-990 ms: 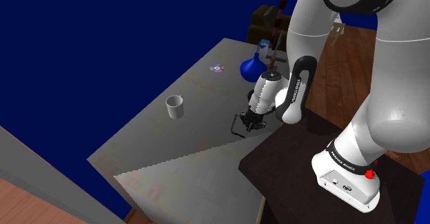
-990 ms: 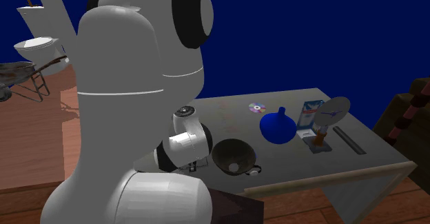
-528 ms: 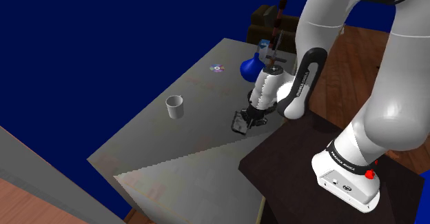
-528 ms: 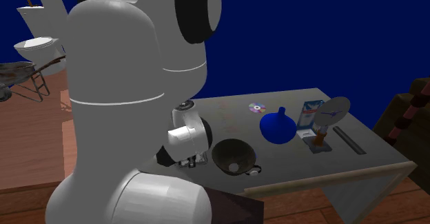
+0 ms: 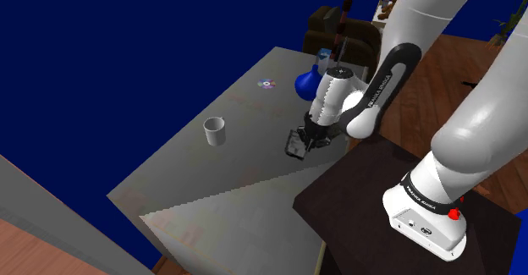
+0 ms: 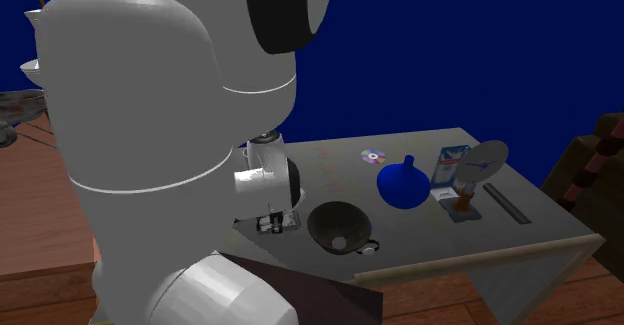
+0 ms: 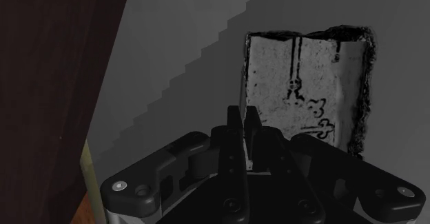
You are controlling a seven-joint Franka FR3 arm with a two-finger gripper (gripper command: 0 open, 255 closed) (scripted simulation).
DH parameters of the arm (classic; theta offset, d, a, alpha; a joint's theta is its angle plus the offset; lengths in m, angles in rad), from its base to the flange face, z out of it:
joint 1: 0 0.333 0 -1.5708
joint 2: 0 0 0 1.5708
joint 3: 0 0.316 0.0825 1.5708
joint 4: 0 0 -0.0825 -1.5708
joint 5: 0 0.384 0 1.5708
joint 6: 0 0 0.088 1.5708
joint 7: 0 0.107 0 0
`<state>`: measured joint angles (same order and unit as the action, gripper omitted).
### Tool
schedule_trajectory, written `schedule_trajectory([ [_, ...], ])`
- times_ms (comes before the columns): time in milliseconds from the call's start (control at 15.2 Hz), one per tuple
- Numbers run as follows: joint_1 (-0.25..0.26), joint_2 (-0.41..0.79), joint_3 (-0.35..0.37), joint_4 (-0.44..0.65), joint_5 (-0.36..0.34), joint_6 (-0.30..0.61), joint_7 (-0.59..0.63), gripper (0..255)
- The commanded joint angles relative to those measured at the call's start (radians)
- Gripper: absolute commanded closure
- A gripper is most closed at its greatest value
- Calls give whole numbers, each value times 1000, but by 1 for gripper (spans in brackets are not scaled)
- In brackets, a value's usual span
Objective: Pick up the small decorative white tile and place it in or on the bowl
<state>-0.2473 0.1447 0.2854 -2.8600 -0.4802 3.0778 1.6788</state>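
I have the pincer (image 7: 242,127) clenched on the tile (image 7: 303,78), a pale square with a rough dark border and a black scroll ornament. The grip worries me. In the wrist view the two fingers (image 7: 235,129) stand almost together and pinch the tile near one edge, so most of its face hangs off to one side instead of sitting centred between them. In the shoulder view the tile is tilted under the hand, low over the desk (image 5: 237,104) near the stand (image 5: 355,197). I cannot tell whether its lowest corner is clear of the surface.

My judgement is that the main risk is the tile pivoting or sliding out of this narrow, off-centre pinch once I start moving sideways. A quick move or a brush of the low corner against the desk would be enough to cause it.

The dark bowl (image 6: 337,225) sits just beside the pincer, towards the second exterior view's right. If I carry the tile across too low, its hanging edge may strike the rim and shove or tip the bowl. The tile also looks broad against the bowl's mouth, so on release it could land askew on the rim and slip off. Overshooting would bring the hand near the blue flask (image 6: 403,183).
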Motion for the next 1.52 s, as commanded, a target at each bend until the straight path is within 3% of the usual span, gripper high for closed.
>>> schedule_trajectory([
  [0, -110, -47, 140, -16, 134, -33, -104, 255],
  [198, -211, -125, 313, -35, 410, -81, -303, 255],
  [330, -202, -179, 348, -39, 575, -122, -419, 255],
  [528, -140, -254, 321, -40, 708, -189, -511, 255],
  [792, -91, -347, 289, -37, 788, -280, -565, 255],
  [1122, -56, -453, 258, -28, 828, -393, -594, 255],
  [1452, -121, -459, 160, -28, 794, -409, -723, 255],
])
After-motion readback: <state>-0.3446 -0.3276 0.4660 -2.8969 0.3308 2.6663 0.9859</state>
